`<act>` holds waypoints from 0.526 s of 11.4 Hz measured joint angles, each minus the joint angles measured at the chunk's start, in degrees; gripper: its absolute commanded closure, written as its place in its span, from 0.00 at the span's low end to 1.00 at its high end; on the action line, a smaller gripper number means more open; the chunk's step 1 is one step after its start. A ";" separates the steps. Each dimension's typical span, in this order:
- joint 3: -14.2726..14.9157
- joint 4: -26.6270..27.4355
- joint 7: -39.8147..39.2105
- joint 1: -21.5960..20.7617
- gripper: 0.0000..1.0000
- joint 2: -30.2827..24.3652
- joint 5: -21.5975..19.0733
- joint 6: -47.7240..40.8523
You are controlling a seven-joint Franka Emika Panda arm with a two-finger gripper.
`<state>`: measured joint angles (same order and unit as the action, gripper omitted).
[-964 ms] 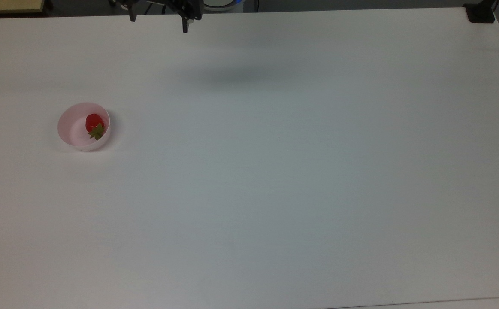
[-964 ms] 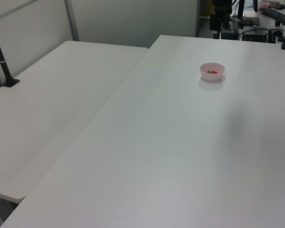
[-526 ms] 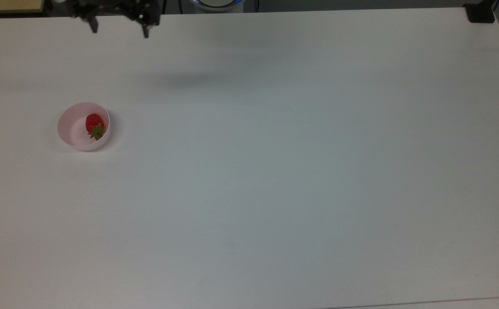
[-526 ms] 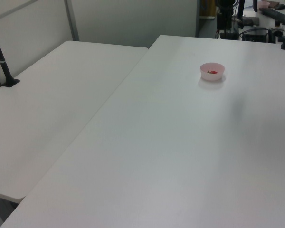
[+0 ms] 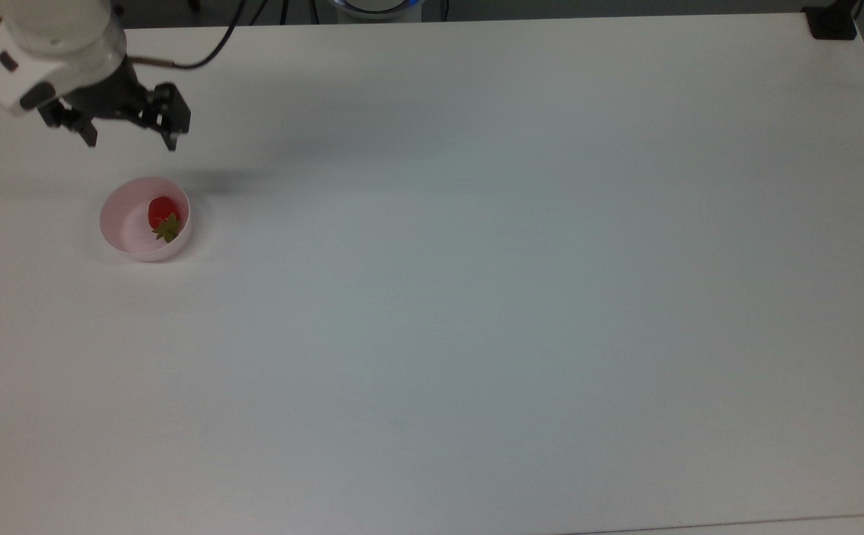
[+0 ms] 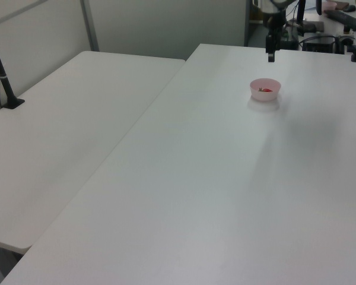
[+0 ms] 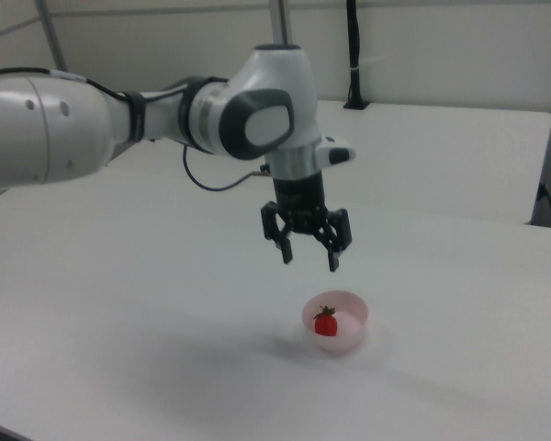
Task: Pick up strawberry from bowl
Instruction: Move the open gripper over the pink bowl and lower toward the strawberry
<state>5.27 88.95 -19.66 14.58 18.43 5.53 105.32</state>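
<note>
The gripper (image 7: 309, 258) hangs with its two black fingers (image 7: 286, 252) spread apart and empty, well above the white table (image 7: 165, 303). Below it, the red strawberry (image 7: 325, 322) lies inside the pale pink bowl (image 7: 347, 342), green cap up in the right view.

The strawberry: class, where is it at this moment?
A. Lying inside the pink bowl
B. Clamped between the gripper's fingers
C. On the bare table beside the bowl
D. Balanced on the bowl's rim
A. The strawberry lies inside the pink bowl, while the gripper hangs open above it in the right view, holding nothing.
</note>
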 measured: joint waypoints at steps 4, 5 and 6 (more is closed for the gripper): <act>0.00 -0.21 0.00 1.11 0.20 5.89 -0.14 7.71; -0.01 -0.23 0.00 1.10 0.20 7.05 -0.14 8.47; -0.02 -0.24 0.00 1.09 0.20 8.07 -0.14 8.94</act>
<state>5.25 88.71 -19.66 15.67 26.49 5.39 114.26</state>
